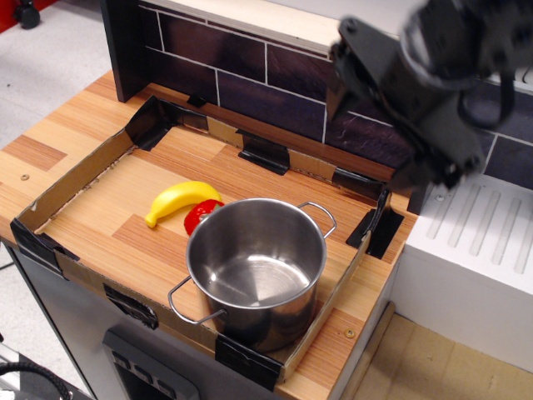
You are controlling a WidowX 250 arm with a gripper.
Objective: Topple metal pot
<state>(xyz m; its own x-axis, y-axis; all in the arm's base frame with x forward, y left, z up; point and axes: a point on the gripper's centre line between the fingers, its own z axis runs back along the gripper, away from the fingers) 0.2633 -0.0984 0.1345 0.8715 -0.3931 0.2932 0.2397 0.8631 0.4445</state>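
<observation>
The metal pot (254, 271) stands upright at the front right of the cardboard tray (73, 177). It is shiny and empty, with one wire loop handle toward the front left and one toward the back right. My gripper (381, 143) is black and motion-blurred, high above the tray's back right corner and well clear of the pot. Its fingers (426, 167) look spread apart with nothing between them.
A yellow banana (180, 201) and a small red object (200, 214) lie in the tray just left of and behind the pot. A dark tiled wall (275, 79) runs along the back. A white ribbed drainer (487, 242) sits to the right.
</observation>
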